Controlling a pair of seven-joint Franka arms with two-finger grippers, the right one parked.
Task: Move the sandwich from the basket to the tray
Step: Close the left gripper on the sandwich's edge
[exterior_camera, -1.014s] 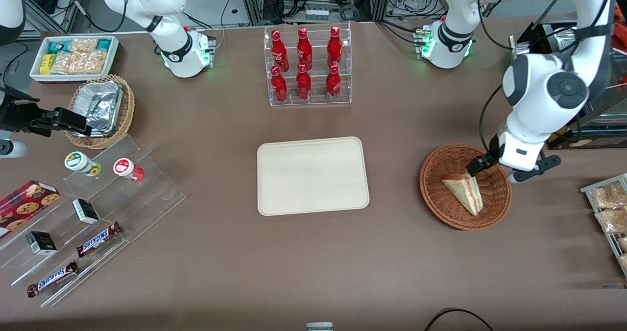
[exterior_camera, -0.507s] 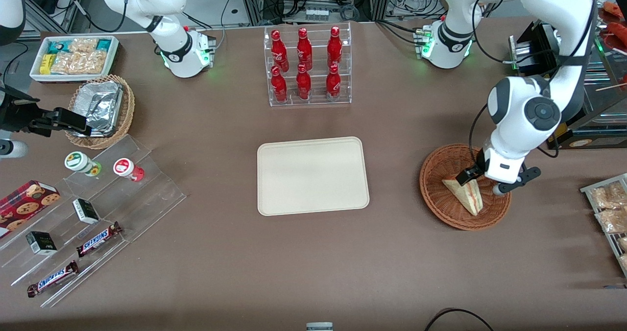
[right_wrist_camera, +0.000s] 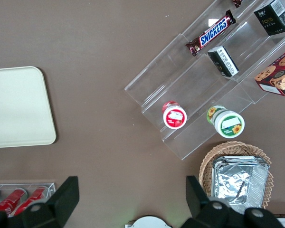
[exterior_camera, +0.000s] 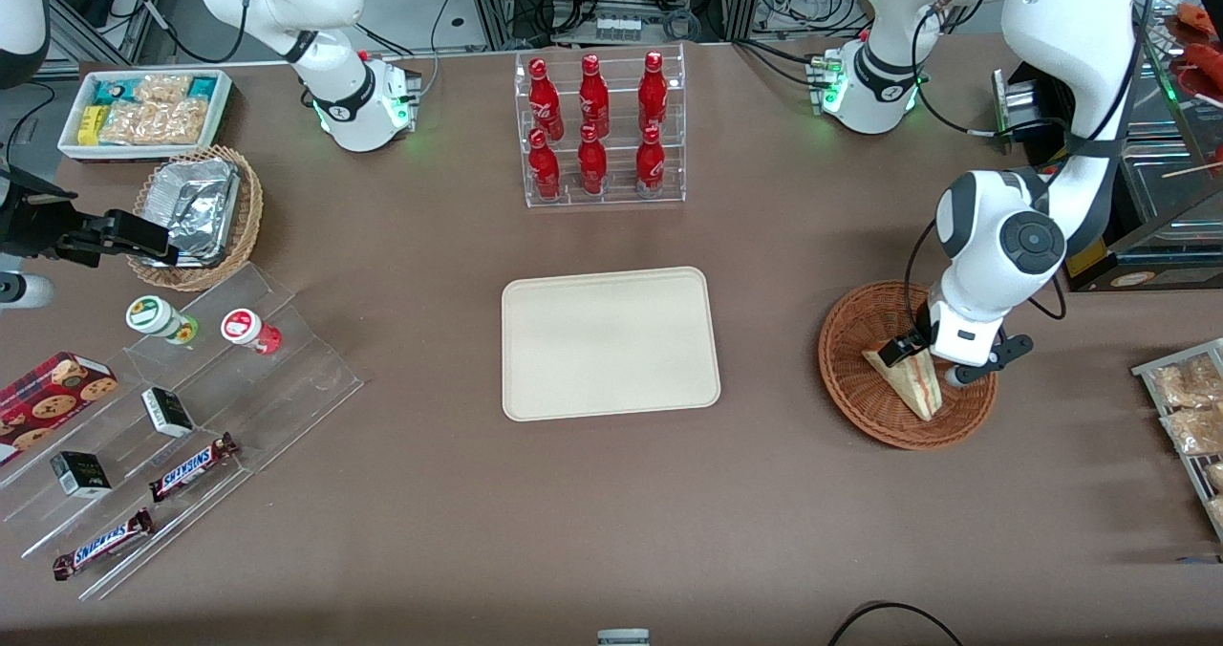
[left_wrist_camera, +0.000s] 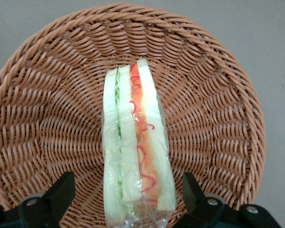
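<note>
Sandwich: clear-wrapped wedge standing on edge in the basket, filling edge up; green layer along one bread slice, red/orange along the other. In the front view the sandwich lies w/ its narrow tip nearest the camera and its broad end under the arm's wrist.

Gripper: low over the sandwich's broad end, inside the basket rim. Fingers spread wide, one each side of the wedge, clear of the wrap on both sides; nothing held.

Basket: round, reddish-brown wicker, on the worktop toward the working arm's end. Sandwich is its only content.

Tray: cream-beige rectangle, rounded corners, low rim; well apart from the basket, toward the parked arm's end, approx. mid-worktop. Nothing on it.

Bottle rack: clear acrylic, six red bottles in two rows; farther from the camera than the tray, well apart from the basket.

Snack packets: on a rack at the worktop edge, near the basket, further toward the working arm's end.

Stepped acrylic display: at the parked arm's end, well apart from the basket; carries two choc. bars, small dark boxes, two round-lidded cups.

Tan wicker basket w/ foil container: just beside the display, farther from the camera.
</note>
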